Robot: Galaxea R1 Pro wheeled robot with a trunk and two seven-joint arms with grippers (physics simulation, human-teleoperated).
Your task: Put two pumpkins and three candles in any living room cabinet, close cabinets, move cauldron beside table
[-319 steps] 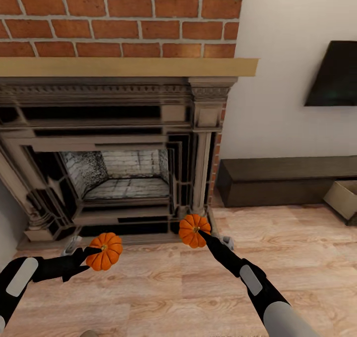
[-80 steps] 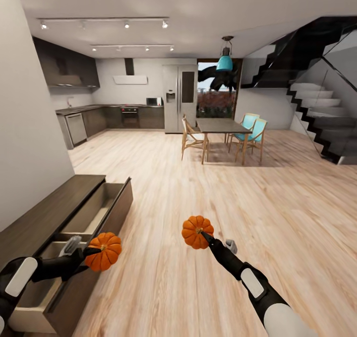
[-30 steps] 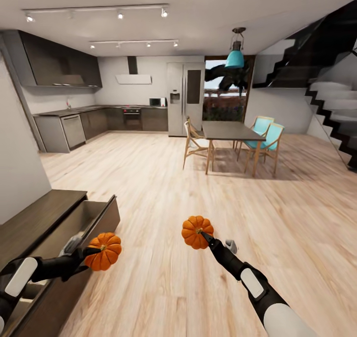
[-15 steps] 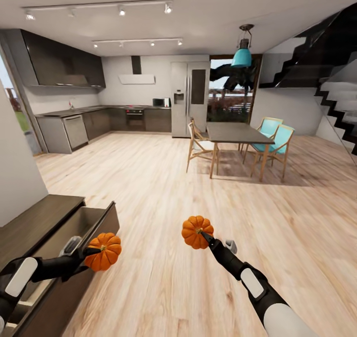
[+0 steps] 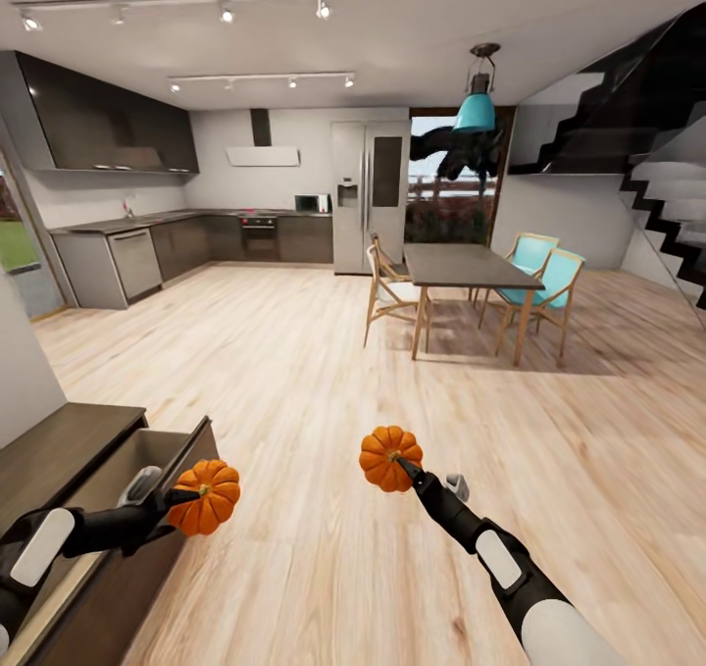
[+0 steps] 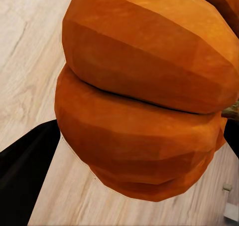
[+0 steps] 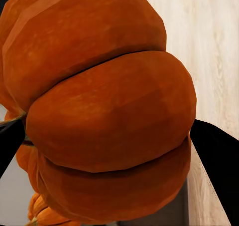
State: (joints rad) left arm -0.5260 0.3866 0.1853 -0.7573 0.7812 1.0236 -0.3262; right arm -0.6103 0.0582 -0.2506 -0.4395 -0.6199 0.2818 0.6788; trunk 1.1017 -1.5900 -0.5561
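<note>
Left gripper (image 5: 176,497) clamped on bright-orange ribbed pumpkin (image 5: 204,496); right gripper (image 5: 404,467) clamped on second orange pumpkin (image 5: 389,458). Open drawer of low dark-brown wood cabinet (image 5: 167,448) lies just beside left gripper, well left of right gripper; left arm nearer.

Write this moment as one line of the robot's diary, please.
left tool: shut on left pumpkin | right tool: shut on right pumpkin | cabinet: drawer open beside left arm | candles: unseen
</note>
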